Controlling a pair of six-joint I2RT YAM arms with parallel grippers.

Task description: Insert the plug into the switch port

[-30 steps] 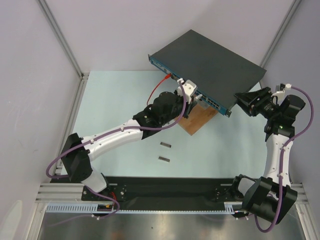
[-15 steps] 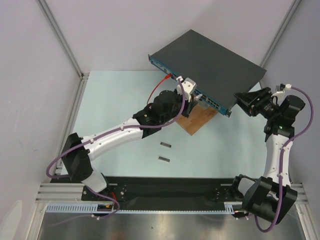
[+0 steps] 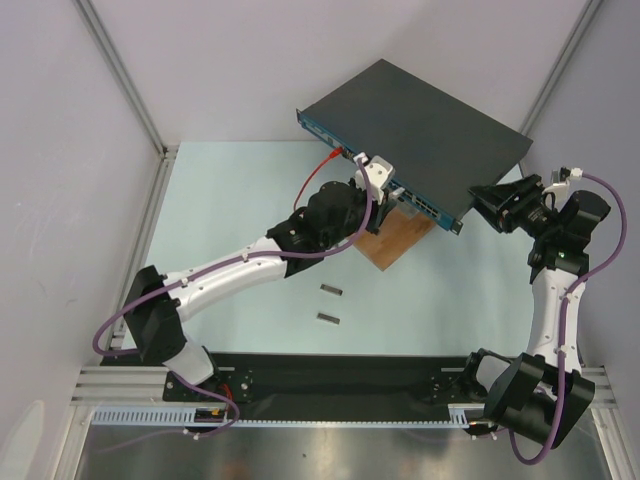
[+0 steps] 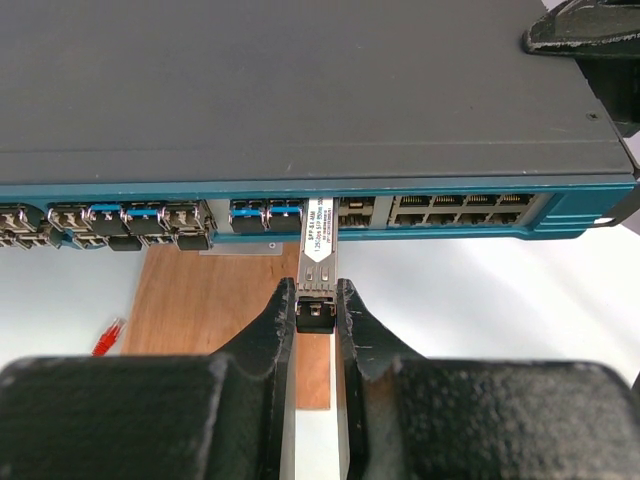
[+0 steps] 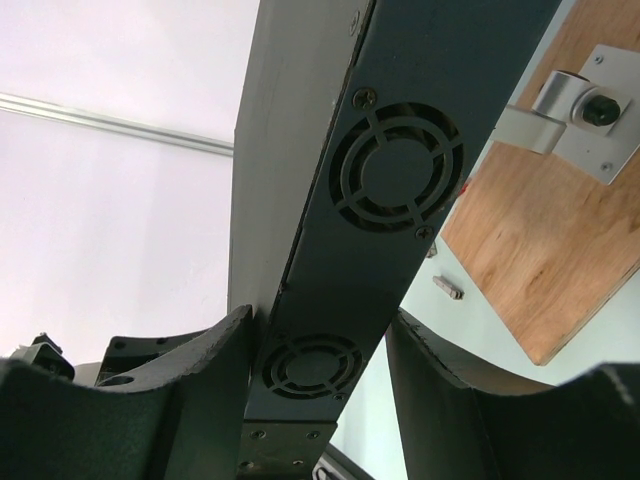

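The switch is a flat dark-grey box with a blue front face, raised on a wooden board. In the left wrist view its socket row runs across the frame. A small silver plug with a white label points straight at that row, its front end at a socket just right of two blue-latched ones. My left gripper is shut on the plug's rear end and also shows in the top view. My right gripper clamps the switch's vented end, at the box's right end.
The brown wooden board lies under the switch's front; a metal bracket is screwed to it. A red cable lies unplugged on the table. Two small loose modules lie on the pale table. Frame posts stand at the back corners.
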